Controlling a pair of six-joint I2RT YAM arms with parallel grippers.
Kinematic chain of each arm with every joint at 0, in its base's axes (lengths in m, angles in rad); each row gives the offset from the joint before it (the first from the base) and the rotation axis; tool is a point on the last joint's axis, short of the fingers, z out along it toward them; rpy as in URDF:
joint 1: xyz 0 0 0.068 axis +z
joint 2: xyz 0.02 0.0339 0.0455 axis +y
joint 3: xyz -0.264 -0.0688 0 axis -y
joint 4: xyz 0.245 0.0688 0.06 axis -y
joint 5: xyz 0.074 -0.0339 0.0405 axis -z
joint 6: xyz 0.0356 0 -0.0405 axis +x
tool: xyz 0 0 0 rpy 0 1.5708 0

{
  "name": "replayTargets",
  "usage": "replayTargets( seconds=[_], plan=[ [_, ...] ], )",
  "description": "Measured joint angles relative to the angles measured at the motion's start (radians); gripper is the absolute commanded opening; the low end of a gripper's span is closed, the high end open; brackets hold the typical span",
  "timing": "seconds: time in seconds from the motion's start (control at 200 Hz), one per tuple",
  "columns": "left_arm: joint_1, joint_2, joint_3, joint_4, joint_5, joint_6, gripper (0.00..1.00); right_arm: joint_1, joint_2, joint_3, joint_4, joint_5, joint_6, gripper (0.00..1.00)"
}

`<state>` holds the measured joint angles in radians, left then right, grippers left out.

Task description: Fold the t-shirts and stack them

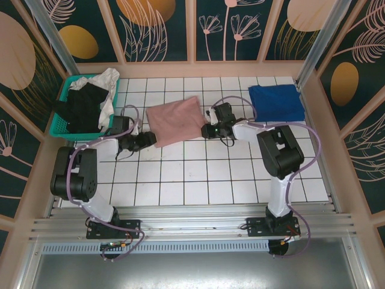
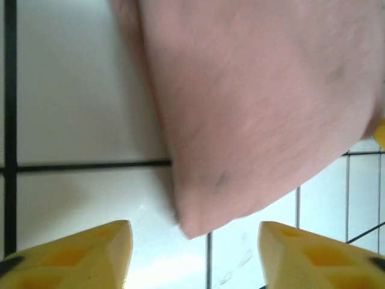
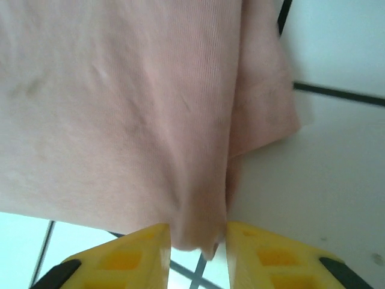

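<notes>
A folded dusty-pink t-shirt (image 1: 175, 120) lies on the white tiled table between the two arms. My right gripper (image 3: 197, 247) is opening around a bunched edge of the pink t-shirt (image 3: 120, 114) at the shirt's right side. My left gripper (image 2: 191, 247) is open at the shirt's near-left corner, which reaches toward the gap between the yellow fingers (image 2: 90, 256) without touching them. A folded royal-blue t-shirt (image 1: 276, 102) rests at the back right. Black (image 1: 84, 108) and white (image 1: 108, 81) t-shirts spill out of the basket.
A teal plastic basket (image 1: 67, 93) stands at the back left against the patterned wall. Wooden walls enclose the table on three sides. Bare tiles (image 1: 198, 174) stretch in front of the pink shirt toward the arm bases.
</notes>
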<state>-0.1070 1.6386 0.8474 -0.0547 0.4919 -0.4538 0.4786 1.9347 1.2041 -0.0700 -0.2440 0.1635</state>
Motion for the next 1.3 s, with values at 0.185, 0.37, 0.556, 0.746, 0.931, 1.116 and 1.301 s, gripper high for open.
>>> replayTargets(
  seconds=[0.185, 0.37, 0.556, 0.746, 0.931, 1.116, 1.301],
  plan=[
    [0.0, 0.05, 0.239, -0.026, -0.08, -0.01, 0.62, 0.038, -0.006, 0.138, 0.01, 0.045, 0.002, 0.45],
    [0.0, 0.333, 0.534, -0.017, -0.14, -0.014, 0.6, 0.065, 0.216, 0.412, 0.031, 0.04, 0.01, 0.43],
    [0.0, 0.594, 0.766, -0.068, -0.196, 0.0, 0.56, 0.06, 0.358, 0.451, -0.005, 0.041, 0.034, 0.41],
    [-0.002, 0.592, 0.703, -0.043, -0.201, 0.016, 0.52, 0.02, 0.383, 0.507, -0.019, 0.034, 0.065, 0.43],
    [-0.058, 0.406, 0.4, 0.041, -0.179, -0.003, 0.49, -0.061, 0.422, 0.577, -0.043, 0.005, 0.076, 0.48],
    [-0.233, 0.2, 0.096, 0.131, -0.123, -0.106, 0.52, -0.114, 0.319, 0.495, -0.068, 0.051, 0.074, 0.51],
    [-0.373, 0.134, -0.003, 0.219, -0.005, -0.234, 0.62, -0.093, 0.044, 0.229, -0.046, 0.076, 0.09, 0.51]
  ],
)
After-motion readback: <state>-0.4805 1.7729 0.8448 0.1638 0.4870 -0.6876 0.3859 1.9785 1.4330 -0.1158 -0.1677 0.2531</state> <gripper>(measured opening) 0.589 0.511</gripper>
